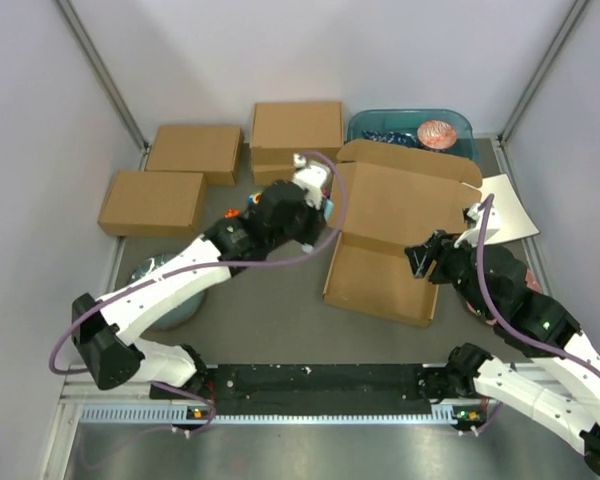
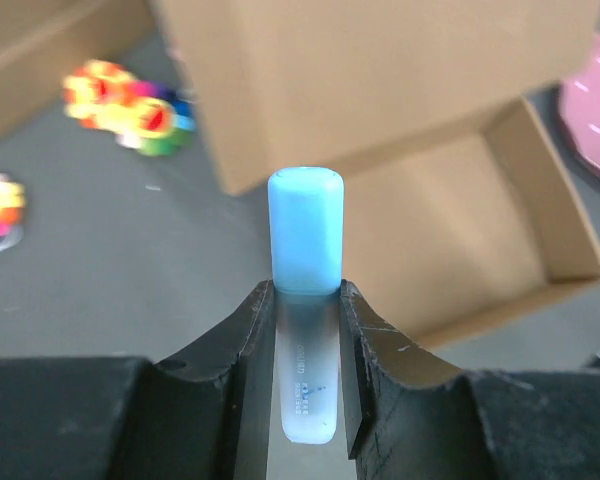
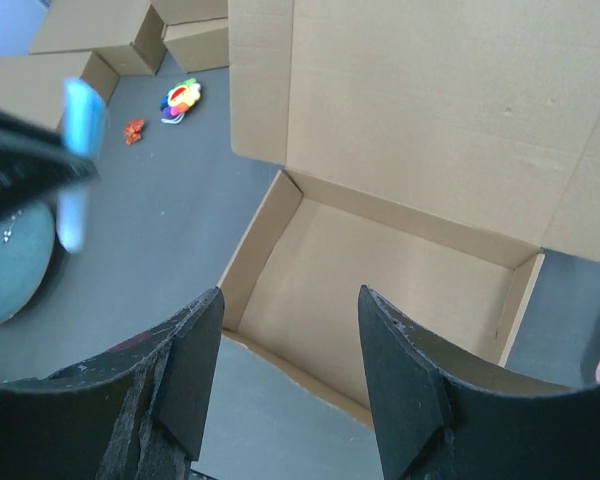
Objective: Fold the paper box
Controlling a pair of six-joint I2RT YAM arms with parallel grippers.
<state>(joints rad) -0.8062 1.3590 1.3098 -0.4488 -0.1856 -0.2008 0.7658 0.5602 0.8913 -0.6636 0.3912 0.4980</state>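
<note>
The paper box (image 1: 380, 275) sits on the worktop (image 1: 280, 300) right of centre. Its tray walls are standing and its lid is open, leaning back toward the teal bin (image 1: 400, 113). My worry is the left side. The left jaws are clenched on a light-blue tube (image 2: 305, 235), gripped low so the capped end sticks well out, and they hover just beside the lid's left edge. If I bring that arm in carelessly, I judge the tube's tip could catch the lid or a side flap and skew the whole box, or the tube could twist in the grip. The right jaws are parted with nothing between them, poised over the tray's edge. Pushed down there, they could crush a wall rather than tuck it, and both arms reaching in together may collide. The overhead view gives me the layout, with the finished boxes (image 1: 193, 148) at the back left and the white sheet (image 1: 510, 205) to the right, but the arm hides most of the grip. The left wrist view shows that grip plainly. The right wrist view best shows the tray's floor and inner corners.
</note>
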